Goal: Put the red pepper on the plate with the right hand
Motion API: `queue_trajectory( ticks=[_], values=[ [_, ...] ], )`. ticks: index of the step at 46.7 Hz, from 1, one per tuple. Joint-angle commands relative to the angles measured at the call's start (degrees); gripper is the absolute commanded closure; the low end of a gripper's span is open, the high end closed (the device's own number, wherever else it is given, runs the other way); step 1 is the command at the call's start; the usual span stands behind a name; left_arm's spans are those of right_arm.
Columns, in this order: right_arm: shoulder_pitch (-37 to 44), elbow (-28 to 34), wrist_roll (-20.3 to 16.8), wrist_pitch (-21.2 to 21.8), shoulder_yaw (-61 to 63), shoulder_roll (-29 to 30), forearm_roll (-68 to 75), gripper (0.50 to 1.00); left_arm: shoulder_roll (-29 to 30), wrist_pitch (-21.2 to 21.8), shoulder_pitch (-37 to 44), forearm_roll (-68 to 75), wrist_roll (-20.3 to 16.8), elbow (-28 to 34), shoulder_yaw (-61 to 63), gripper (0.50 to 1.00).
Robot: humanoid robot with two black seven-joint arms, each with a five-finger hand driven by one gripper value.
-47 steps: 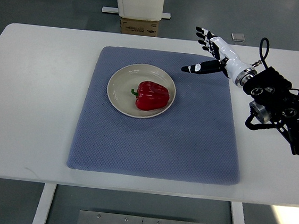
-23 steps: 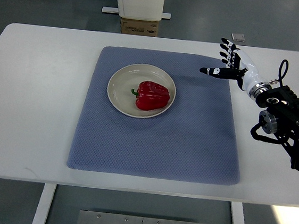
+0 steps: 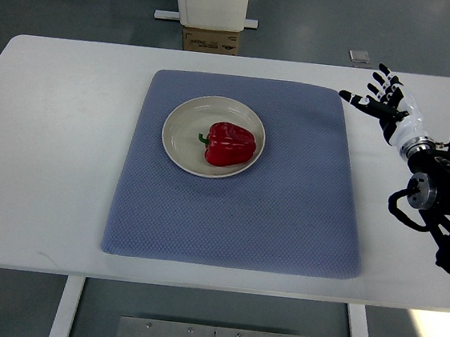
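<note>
Right hand (image 3: pixel 383 102) beside mat edge (image 3: pixel 346 149)

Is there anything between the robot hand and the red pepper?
Nothing visible. Only bare blue mat and white table lie between the open right robot hand and the red pepper, which already sits on the plate.

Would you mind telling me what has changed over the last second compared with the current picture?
The right hand, fingers spread and holding nothing, has drawn back toward the picture's right, from over the mat's far right corner to over the bare table. The red pepper stayed on the plate, and the blue mat did not move.
</note>
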Motion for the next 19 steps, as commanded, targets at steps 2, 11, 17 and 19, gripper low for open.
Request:
queue_trajectory(
  ticks=[2, 11, 17, 19],
  values=[
    [-0.76, 0.06, 0.13, 0.0, 0.7, 0.15, -0.01, 0.5, 0.0, -0.01, -0.01, 0.0, 0.07, 0.0, 0.0, 0.5],
    [-1.91, 0.15, 0.31, 0.0, 0.7, 0.15, -0.01, 0.5, 0.0, -0.01, -0.01, 0.0, -0.02, 0.0, 0.0, 0.5],
    [-2.26, 0.15, 0.4, 0.0, 0.71, 0.15, -0.01, 0.5, 0.0, -0.01, -0.01, 0.0, -0.02, 0.0, 0.0, 0.5],
    [-2.26, 0.23, 0.4, 0.0, 0.79, 0.15, -0.01, 0.5, 0.0, -0.01, -0.01, 0.0, -0.02, 0.0, 0.0, 0.5]
  ],
)
